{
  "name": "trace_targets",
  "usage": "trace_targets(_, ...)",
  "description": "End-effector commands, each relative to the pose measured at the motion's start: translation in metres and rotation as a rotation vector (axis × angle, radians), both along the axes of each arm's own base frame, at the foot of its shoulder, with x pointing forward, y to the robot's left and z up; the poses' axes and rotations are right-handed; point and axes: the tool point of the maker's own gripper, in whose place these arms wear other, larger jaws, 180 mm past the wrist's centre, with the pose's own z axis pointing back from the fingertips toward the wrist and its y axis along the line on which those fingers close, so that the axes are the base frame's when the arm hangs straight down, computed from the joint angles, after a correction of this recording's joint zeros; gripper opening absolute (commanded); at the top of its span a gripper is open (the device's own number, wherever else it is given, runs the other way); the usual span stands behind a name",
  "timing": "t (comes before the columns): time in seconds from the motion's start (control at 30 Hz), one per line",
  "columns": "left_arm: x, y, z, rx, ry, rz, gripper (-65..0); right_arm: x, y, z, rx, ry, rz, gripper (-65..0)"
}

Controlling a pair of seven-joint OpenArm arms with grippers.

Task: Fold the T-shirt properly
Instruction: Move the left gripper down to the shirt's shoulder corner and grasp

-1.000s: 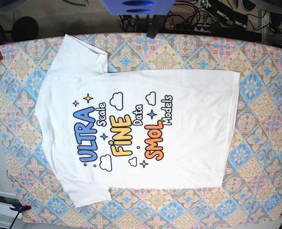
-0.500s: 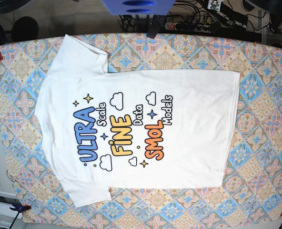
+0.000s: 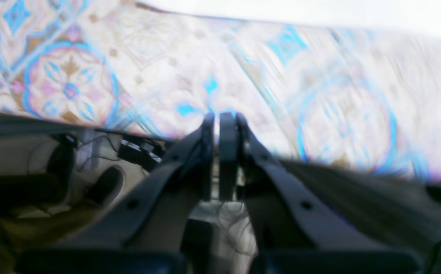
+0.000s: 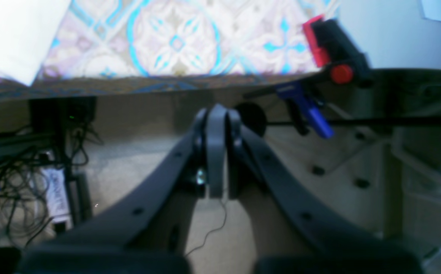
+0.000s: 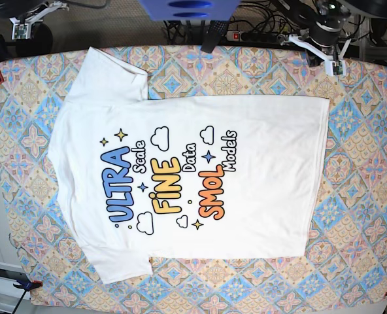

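T-shirt (image 5: 193,163) lying flat, print up, on patterned surface (image 5: 363,163). Left end effector (image 3: 218,121) and right end effector (image 4: 216,114) both sitting closed, gripping nothing, touching nothing.

1. You have a counter (image 5: 363,196) covered in a blue, orange and pink tile pattern.
2. You see a red-and-black clamp (image 4: 332,53) with a blue handle on its edge.
3. You can spot a power strip (image 5: 255,36) and tangled cables (image 5: 272,13) beyond the far edge.
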Motion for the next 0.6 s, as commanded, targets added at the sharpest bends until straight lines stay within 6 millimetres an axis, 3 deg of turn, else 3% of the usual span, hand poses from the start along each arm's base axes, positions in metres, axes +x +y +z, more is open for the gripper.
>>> trace_targets(0.0,0.008,0.002,0.006,-0.028,-0.015,0.020,-61.2,0.002,-0.002,0.007,-0.013,-0.003,0.009,-65.0)
trace_targets(0.23,0.052,0.022,0.006,-0.216,-0.058,0.191,-42.2,0.030,0.003,0.003,0.009,-0.026,-0.018,-65.0)
trace_targets(0.43,0.064,0.024,-0.019,-0.306,-0.034,0.261,-34.8,0.041,0.002,0.004,0.009,-0.050,-0.021,-65.0)
trace_targets(0.57,0.067,0.026,-0.037,-0.358,-0.010,0.310,-33.3,0.046,0.003,0.005,0.012,-0.062,-0.022,-65.0)
